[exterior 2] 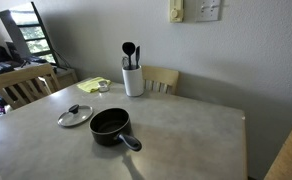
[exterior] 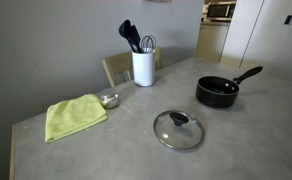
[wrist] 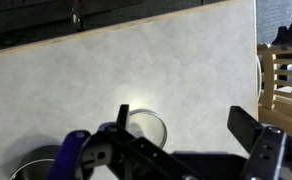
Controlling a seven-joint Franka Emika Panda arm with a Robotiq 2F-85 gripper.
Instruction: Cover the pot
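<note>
The pot (exterior: 218,92) is a small black saucepan with a long handle and stands uncovered on the grey table; it also shows in an exterior view (exterior 2: 110,124). The round glass lid (exterior: 177,129) lies flat on the table beside it, apart from it (exterior 2: 74,115). My gripper does not show in either exterior view. In the wrist view my gripper (wrist: 186,125) is open and empty above the table. The lid (wrist: 151,125) lies below, close to one finger and partly hidden by it. A round rim at the bottom corner looks like the pot (wrist: 26,168).
A white utensil holder (exterior: 143,67) with black utensils stands at the back (exterior 2: 133,80). A green cloth (exterior: 74,116) and a tiny metal bowl (exterior: 109,100) lie near it. Wooden chairs (exterior 2: 26,85) stand at the table's edges (wrist: 281,80).
</note>
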